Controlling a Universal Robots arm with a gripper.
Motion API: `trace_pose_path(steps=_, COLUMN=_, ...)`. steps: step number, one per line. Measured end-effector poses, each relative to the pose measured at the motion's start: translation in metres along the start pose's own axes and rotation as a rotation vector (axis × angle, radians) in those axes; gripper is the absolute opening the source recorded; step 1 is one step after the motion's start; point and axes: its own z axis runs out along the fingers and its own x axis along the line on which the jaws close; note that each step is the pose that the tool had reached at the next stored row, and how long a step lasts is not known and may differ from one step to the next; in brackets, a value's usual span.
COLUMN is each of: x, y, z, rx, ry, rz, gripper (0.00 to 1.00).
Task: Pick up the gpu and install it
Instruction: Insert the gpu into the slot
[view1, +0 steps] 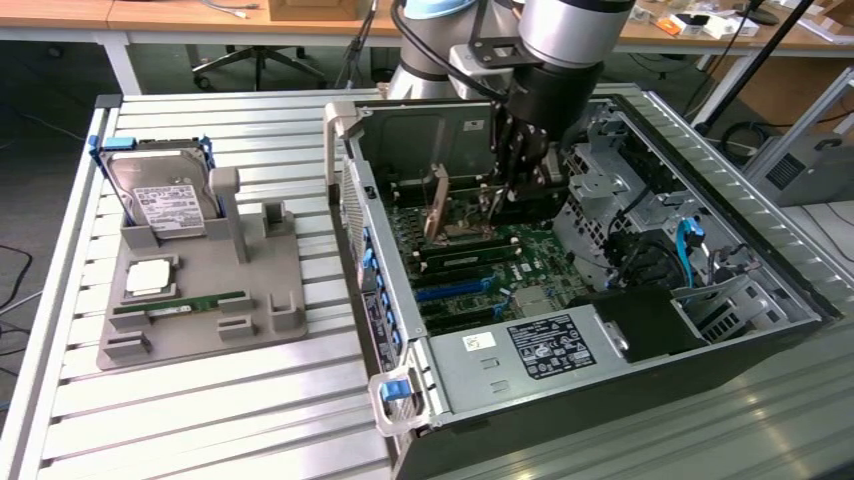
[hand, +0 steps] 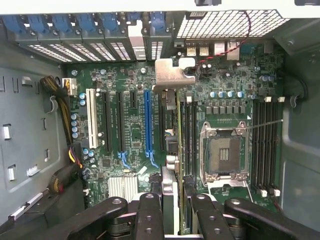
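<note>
My gripper (view1: 514, 195) reaches down into the open computer case (view1: 400, 330) and is shut on the gpu (view1: 441, 210). In the wrist view the gpu (hand: 171, 190) shows edge-on between the black fingers (hand: 150, 210). Its silver bracket (hand: 172, 75) points toward the case's rear slot covers. The card stands on edge over the motherboard (hand: 132, 135), between the blue expansion slot (hand: 148, 122) and the processor socket (hand: 223, 152). I cannot tell whether its lower edge touches a slot.
A grey holder (view1: 200, 310) on the slatted table at the exterior view's left carries a hard drive (view1: 167, 200), a processor (view1: 150, 277) and a memory stick (view1: 180, 303). The power supply (view1: 547, 345), the drive cage (view1: 627, 200) and cable bundles (hand: 62, 107) crowd the case.
</note>
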Motion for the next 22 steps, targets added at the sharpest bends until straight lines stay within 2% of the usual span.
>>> trace_pose_path(steps=22, x=0.0037, y=0.0035, z=0.0021, rx=-0.0001, ry=0.0000, rz=0.000, gripper=0.27)
